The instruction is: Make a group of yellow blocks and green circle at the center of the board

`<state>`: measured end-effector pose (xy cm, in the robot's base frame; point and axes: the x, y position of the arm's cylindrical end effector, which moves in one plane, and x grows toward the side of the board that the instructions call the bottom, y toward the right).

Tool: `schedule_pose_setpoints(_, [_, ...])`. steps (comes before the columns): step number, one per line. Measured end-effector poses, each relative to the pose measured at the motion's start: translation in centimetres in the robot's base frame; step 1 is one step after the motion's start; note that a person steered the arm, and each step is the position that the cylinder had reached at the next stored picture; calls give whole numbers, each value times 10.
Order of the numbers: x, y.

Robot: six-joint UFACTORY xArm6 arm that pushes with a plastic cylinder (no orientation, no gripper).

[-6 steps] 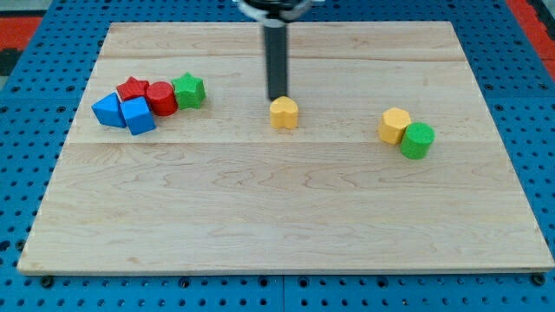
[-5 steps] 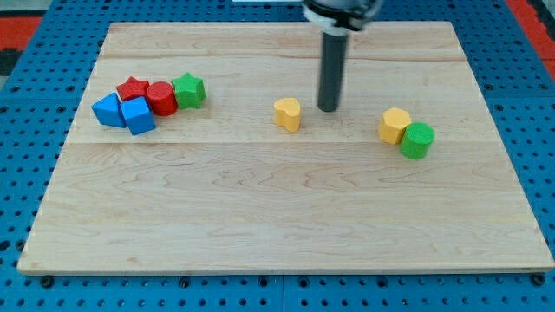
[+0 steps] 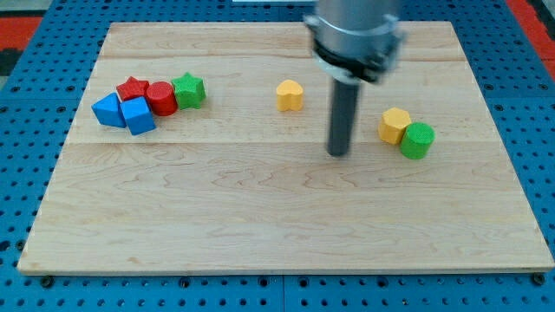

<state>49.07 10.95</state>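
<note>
A yellow heart-like block [image 3: 290, 95] lies near the board's upper middle. A yellow hexagon block [image 3: 395, 126] sits at the view's right, touching a green circle block [image 3: 417, 140] just to its lower right. My tip [image 3: 337, 153] moves over the board between them, to the lower right of the yellow heart-like block and to the left of the yellow hexagon, touching neither.
At the view's left a cluster holds a green star [image 3: 188, 89], a red circle [image 3: 160, 98], a red star [image 3: 133, 88] and two blue blocks [image 3: 108, 110] [image 3: 138, 114]. The wooden board [image 3: 277, 225] lies on a blue pegboard.
My tip moved from above the yellow heart-like block to its right, then down toward the board's middle. The yellow heart-like block now lies a little higher in the view.
</note>
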Motion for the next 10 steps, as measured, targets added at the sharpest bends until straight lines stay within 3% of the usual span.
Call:
schedule_pose_setpoints(1, [14, 100])
schedule_pose_setpoints(4, [-82, 48])
schedule_pose_setpoints(6, [-104, 83])
schedule_pose_setpoints(8, [-124, -30])
schedule_pose_setpoints(9, [-127, -40])
schedule_pose_setpoints(10, [-158, -58])
